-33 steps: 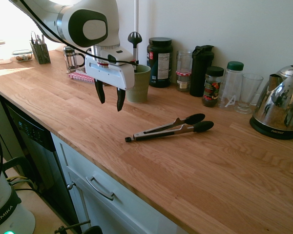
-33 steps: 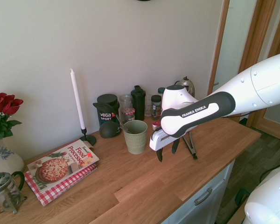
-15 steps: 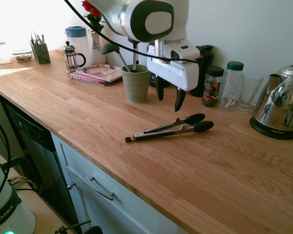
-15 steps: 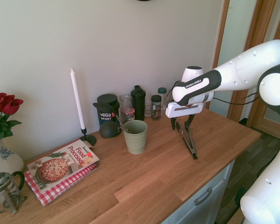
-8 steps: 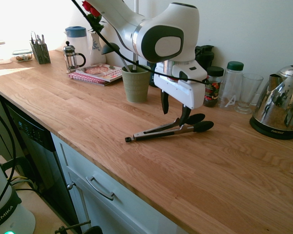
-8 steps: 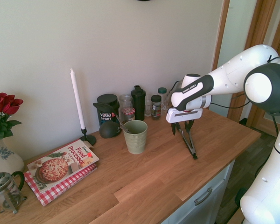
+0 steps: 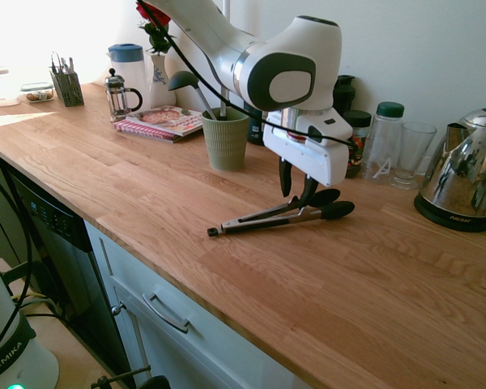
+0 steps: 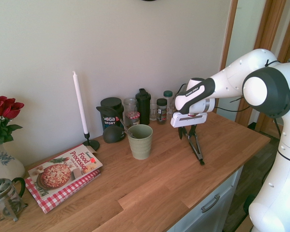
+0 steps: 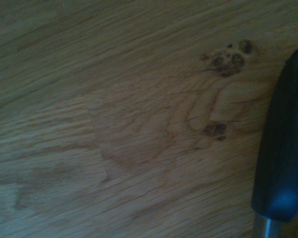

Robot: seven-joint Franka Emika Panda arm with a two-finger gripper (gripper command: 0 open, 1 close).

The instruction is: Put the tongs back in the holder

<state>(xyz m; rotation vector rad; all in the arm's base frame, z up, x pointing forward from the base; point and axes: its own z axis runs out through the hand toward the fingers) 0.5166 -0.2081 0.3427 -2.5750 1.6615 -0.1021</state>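
Across the first exterior view, the tongs (image 7: 263, 221) are laid on the counter (image 7: 170, 211), 2 parted fingers of the gripper (image 7: 295, 199) poised there; in the second, the holder (image 8: 141, 146) is seen nearby; in the wrist view, 1 black tip (image 9: 283, 139) is glimpsed: by misaligned closing, 1 arm could be missed.

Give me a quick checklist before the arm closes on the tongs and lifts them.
1. Gripper over the tongs, near their black-tipped end: ok.
2. Fingers apart, ready to close: ok.
3. Both tong arms between the fingers: cannot tell; the exterior views don't settle it.
4. Tongs arms pressed together for a narrow fit: not ok, they are splayed.
5. Holder upright on the counter: ok.
6. Holder free of other utensils: not ok, a black ladle leans in it.
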